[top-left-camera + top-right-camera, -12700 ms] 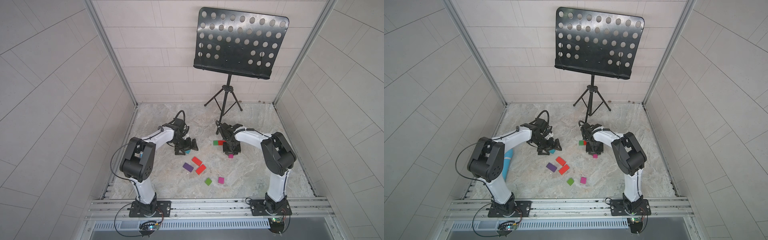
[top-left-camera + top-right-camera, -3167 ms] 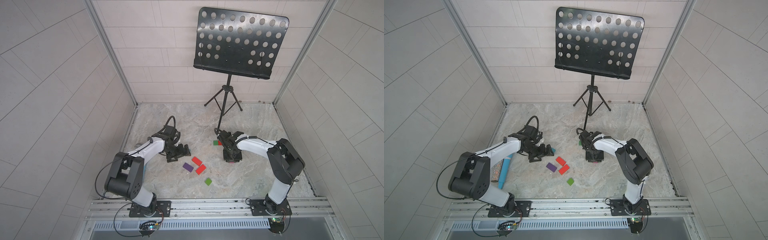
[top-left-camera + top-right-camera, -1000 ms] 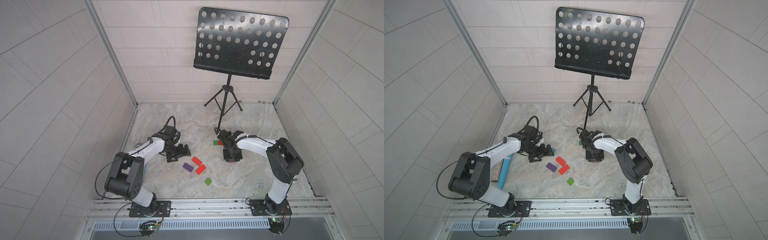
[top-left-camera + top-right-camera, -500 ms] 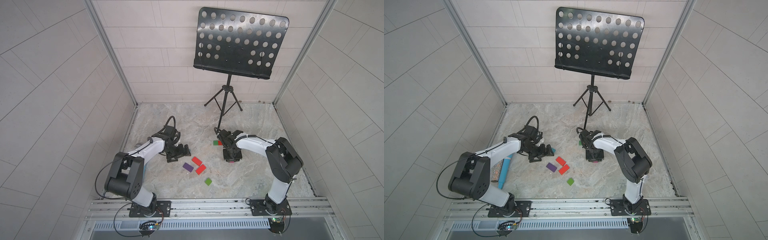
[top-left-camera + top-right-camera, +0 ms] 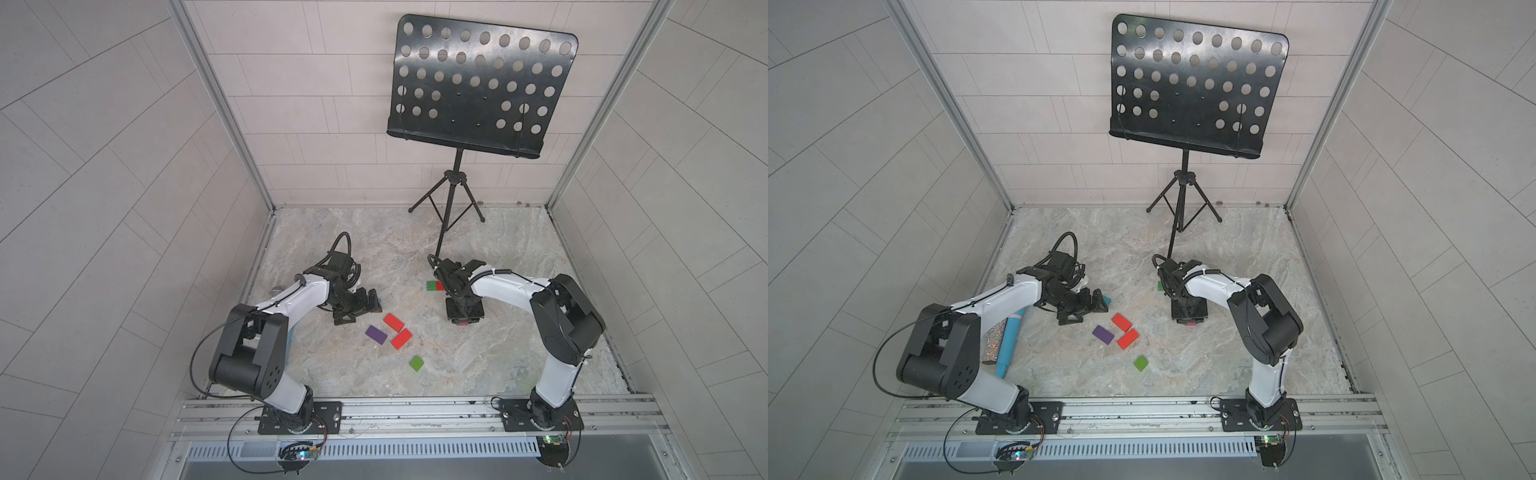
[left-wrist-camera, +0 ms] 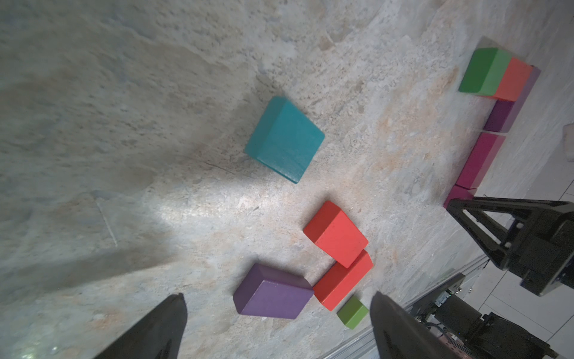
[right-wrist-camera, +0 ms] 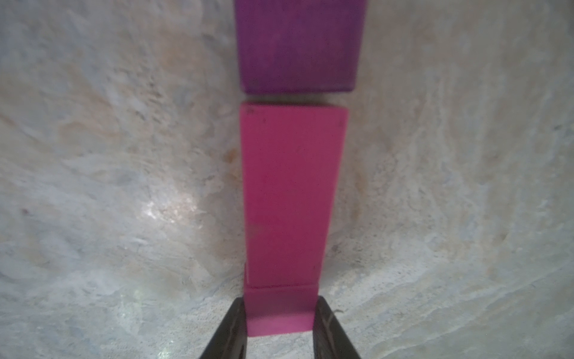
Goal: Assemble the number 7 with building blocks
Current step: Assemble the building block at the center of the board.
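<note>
You are looking down on a marbled worktop [image 5: 519,365] with an arm at each side. The number 7 [image 6: 480,161] lies by the right arm. In the left wrist view, a green square [image 6: 481,71] and a red square [image 6: 512,80] touch to make the short bar. From the red end the stem runs through a purple stem block [image 6: 503,115], a long magenta block [image 7: 292,192] and a small magenta square [image 7: 279,314]. The right wrist view shows a thin gap between purple and magenta.

The right claw [image 5: 463,318] straddles the small square with its jaws narrow, one finger close at each side. Whether they pinch it or only flank it cannot be told. The left claw [image 5: 359,309] is spread wide and empty, near a teal block [image 6: 284,140].

A loose purple block [image 5: 376,336], a pair of loose red blocks [image 6: 344,261] and a small green block [image 5: 416,363] lie between the arms, apart from the figure.

The shape already reads as a 7, so the task seems nearly done. What likely remains is freeing the last square.
</note>
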Motion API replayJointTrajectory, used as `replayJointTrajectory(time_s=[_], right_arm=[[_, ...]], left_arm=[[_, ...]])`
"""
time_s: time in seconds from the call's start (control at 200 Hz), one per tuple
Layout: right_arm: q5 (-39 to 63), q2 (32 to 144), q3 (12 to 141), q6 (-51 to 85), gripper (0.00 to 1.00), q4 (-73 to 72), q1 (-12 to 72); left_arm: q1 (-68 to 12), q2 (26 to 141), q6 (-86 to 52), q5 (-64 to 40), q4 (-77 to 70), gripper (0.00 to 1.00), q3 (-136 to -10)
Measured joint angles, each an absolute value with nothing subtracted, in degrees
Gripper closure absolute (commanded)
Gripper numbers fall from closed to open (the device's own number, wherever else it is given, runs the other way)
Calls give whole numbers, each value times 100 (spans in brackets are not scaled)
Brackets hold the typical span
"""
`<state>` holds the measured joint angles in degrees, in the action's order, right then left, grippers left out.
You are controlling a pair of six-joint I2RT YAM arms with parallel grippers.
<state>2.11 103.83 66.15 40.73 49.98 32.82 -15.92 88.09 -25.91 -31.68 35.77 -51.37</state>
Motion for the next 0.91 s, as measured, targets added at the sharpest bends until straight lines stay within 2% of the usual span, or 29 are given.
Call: replayJointTrajectory(time_s=[0.25,0.54,0.906], right_arm=[[183,10442,6643,4115,45,4945,3253],[185,10370,6687,4176,42,4947,3256],[-34,9507,7312,4145,41,5048,3256]], left_arm=[[-1592,8807,-2591,-3168,3577,0,-5137],[-1592,8807,-2591,-3166,3577,0,-5137],[-1588,8799,-2591,-2980,3640,0,-5142]])
